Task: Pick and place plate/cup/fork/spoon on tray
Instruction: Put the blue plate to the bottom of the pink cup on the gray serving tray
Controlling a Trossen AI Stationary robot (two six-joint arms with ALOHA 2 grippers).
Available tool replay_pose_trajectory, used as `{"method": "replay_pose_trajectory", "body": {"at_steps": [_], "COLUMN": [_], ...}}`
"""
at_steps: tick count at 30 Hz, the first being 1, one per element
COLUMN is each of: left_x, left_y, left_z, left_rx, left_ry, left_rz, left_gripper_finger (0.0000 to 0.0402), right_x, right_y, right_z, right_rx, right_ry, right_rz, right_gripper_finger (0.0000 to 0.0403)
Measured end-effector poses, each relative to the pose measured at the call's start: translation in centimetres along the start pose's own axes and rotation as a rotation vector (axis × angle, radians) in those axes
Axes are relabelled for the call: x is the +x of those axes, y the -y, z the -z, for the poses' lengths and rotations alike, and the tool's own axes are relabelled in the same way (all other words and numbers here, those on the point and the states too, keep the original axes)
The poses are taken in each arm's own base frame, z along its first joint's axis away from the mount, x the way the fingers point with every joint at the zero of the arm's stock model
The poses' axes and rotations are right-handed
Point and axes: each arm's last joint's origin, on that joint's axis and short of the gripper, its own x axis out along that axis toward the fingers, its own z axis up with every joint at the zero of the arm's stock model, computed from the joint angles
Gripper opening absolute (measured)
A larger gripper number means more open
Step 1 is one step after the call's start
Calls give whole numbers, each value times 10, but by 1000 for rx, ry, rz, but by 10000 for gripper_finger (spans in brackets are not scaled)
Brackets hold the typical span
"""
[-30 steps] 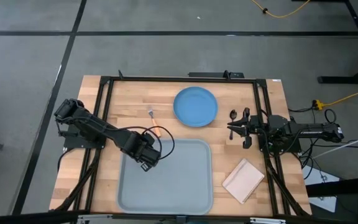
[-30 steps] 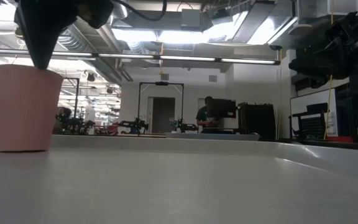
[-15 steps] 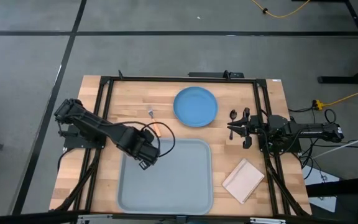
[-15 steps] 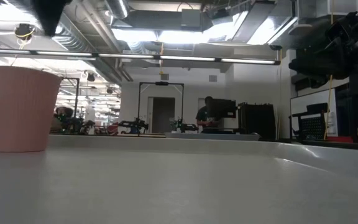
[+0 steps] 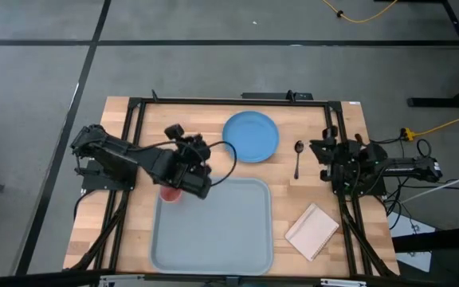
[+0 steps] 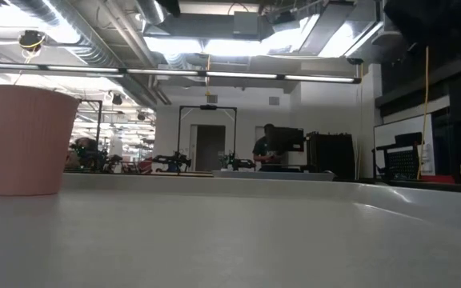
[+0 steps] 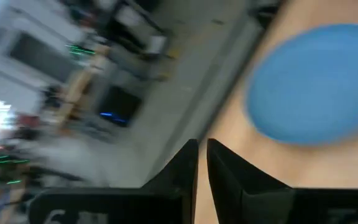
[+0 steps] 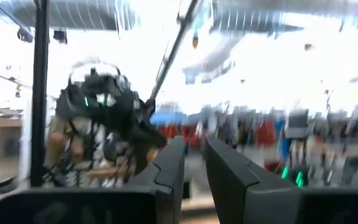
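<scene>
Left gripper (image 7: 202, 163) hangs above the tray's far left corner, fingers nearly together with only a thin slit between them, holding nothing. Just below it the pink-red cup (image 5: 170, 193) stands upright inside the pale grey-blue tray (image 5: 237, 239), at that same corner. Beyond the tray lies the light-blue plate (image 5: 251, 136) on the wooden table (image 5: 357, 127), with the dark spoon (image 5: 297, 159) to its right. Right gripper (image 8: 193, 163) rises at the table's right edge near the spoon, fingers a narrow gap apart and empty. A beige flat rectangle (image 5: 311, 230) sits right of the tray. The fork cannot be made out.
</scene>
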Motion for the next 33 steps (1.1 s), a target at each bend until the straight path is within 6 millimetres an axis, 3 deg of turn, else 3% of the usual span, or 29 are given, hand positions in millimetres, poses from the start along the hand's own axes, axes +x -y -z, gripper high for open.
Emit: {"method": "replay_pose_trajectory", "body": {"at_steps": [7, 12, 15, 18, 20, 22, 24, 27, 33], "left_x": [64, 107, 133, 159, 172, 182, 185, 171, 128], "left_y": [1, 2, 4, 3, -1, -8, -15, -24, -19], "left_z": [20, 26, 23, 18, 20, 27, 37, 47, 79], "left_rx": [24, 62, 149, 163, 134, 105, 71, 53, 99], "left_ry": [-125, -196, -228, -182, -173, -228, -311, -368, -311], "left_rz": [-162, -185, -44, 235, 400, 443, 423, 442, 594], "left_gripper_finger": [27, 27, 27, 27, 27, 27, 27, 27, 27], "right_x": [10, 35, 60, 88, 106, 117, 119, 116, 118], "right_y": [3, -2, -6, -4, 2, 13, 25, 41, 65], "right_z": [1, 0, 1, 8, 15, 24, 33, 42, 61], "right_rx": [-80, -99, -137, -214, -254, -273, -284, -235, -60], "right_ry": [33, -38, -103, -227, -370, -566, -774, -993, -1086], "right_rz": [99, -34, -99, -75, 34, 200, 349, 468, 385], "right_gripper_finger": [69, 69, 69, 69, 69, 69, 69, 69, 69]}}
